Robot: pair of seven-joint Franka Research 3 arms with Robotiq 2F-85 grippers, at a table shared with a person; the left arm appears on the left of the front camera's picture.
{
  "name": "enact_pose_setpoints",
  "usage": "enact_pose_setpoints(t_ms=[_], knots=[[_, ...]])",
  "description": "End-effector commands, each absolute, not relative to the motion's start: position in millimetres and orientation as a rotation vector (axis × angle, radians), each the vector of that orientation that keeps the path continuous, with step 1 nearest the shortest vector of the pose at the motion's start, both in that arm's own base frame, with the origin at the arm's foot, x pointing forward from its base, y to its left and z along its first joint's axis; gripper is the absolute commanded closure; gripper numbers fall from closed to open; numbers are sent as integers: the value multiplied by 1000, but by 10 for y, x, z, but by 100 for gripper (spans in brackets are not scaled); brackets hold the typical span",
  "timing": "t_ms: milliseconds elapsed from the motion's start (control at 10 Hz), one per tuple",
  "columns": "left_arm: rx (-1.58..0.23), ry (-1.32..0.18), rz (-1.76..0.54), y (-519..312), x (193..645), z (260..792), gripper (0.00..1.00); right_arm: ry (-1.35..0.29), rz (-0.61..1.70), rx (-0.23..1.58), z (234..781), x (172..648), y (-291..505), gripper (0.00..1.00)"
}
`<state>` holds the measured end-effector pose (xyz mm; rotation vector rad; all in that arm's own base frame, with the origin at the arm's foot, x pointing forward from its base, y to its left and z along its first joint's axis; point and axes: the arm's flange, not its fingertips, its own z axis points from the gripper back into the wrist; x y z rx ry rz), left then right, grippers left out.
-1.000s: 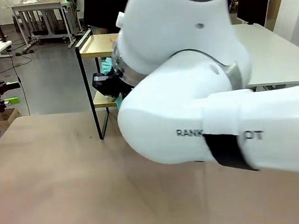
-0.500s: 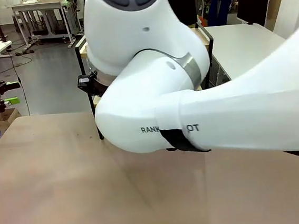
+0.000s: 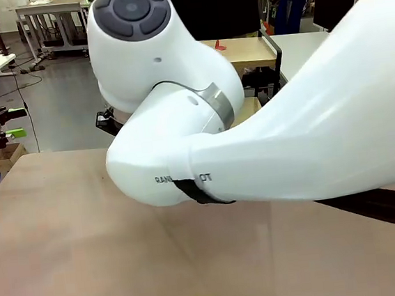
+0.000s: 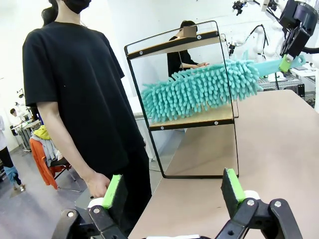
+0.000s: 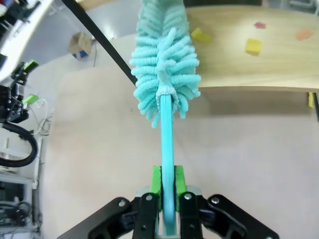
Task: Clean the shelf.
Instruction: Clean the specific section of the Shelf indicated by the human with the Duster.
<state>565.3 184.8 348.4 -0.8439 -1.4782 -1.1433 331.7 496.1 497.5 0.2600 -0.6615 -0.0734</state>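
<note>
Swinging toward picture left since a second ago, the right arm has uncovered the right end of the shelf in the front view, yet its bulk blocks the rest. The right claw is clamped on the handle of a teal duster, whose fluffy head reaches ahead of it over the shelf's board. Small coloured scraps lie on that board, ahead and to the right of the head. From the side, the left wrist view shows the duster lying between the two boards of the shelf, just above the lower one. The left claw has its fingers wide apart with nothing between them, above the desk. The shelf stands ahead of it, and a person stands to its left, hand hanging beside the left pad.
</note>
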Motion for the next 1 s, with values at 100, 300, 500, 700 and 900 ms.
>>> enact_pose_setpoints(t_ms=[100,300,500,700,900], knots=[[-841,-1483,-1145,1836,5630,3520,0,-655,-132,256,4874,3551,5260,87],[-841,-1483,-1145,1836,5630,3520,0,-620,-130,258,4843,3576,5248,87],[-841,-1483,-1145,1836,5630,3520,0,-615,-170,274,4882,3577,5187,87],[-841,-1483,-1145,1836,5630,3520,0,-639,-109,252,4803,3489,5106,87],[-841,-1483,-1145,1836,5630,3520,0,-635,-118,257,4805,3508,5105,87]])
